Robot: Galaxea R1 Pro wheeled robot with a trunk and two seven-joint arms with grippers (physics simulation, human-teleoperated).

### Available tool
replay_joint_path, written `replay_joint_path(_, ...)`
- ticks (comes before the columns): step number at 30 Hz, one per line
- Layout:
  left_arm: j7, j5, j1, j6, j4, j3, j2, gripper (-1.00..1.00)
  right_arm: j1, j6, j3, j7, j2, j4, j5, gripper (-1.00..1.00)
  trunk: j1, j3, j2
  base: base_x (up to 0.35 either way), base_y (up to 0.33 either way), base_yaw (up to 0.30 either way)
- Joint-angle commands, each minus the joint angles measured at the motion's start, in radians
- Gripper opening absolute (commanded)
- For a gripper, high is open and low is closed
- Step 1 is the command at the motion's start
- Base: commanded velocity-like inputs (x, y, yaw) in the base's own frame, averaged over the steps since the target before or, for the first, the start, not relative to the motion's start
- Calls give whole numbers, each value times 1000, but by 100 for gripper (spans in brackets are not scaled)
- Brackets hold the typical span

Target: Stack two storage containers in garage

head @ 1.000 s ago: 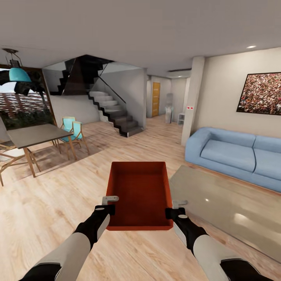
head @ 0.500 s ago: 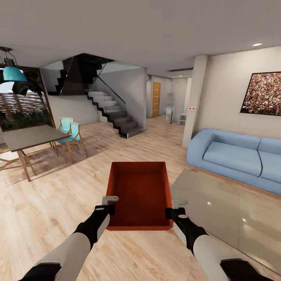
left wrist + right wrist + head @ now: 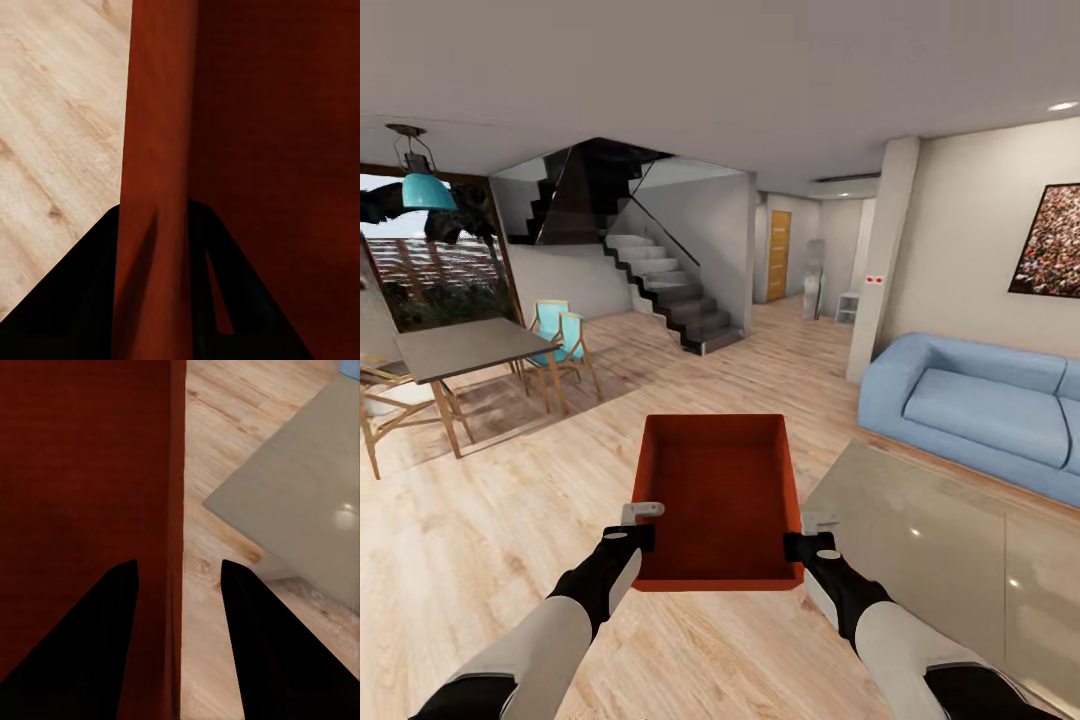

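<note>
Right now I carry one orange-red storage container [image 3: 720,495] in front of me, above the light wood floor [image 3: 480,540] of the living room. My left gripper [image 3: 641,528] pinches its left wall, and my right gripper [image 3: 801,534] stands open around its right wall. Each wall sits between two fingers [image 3: 90,645], but only the left hand grips tight. The bin's long side points away from me, between the two hands. Both arms are equally near. The blue sofa [image 3: 970,400] is off to the right.
</note>
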Motion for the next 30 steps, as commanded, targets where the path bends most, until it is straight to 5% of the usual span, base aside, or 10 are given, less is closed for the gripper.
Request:
replay_joint_path(1, -2, 2, 0, 3, -3, 5, -2, -100, 0, 2, 4, 1, 7, 1, -7, -100, 0, 0, -1, 2, 0, 261)
replay_joint_path(13, -2, 2, 0, -68, 5, 4, -2, -100, 0, 2, 4, 0, 6, 1, -7, -100, 0, 0, -1, 0, 0, 267)
replay_joint_path(30, -2, 2, 0, -77, 9, 4, -2, -100, 0, 1, 5, 2, 5, 1, -6, -100, 0, 0, -1, 41, 0, 201)
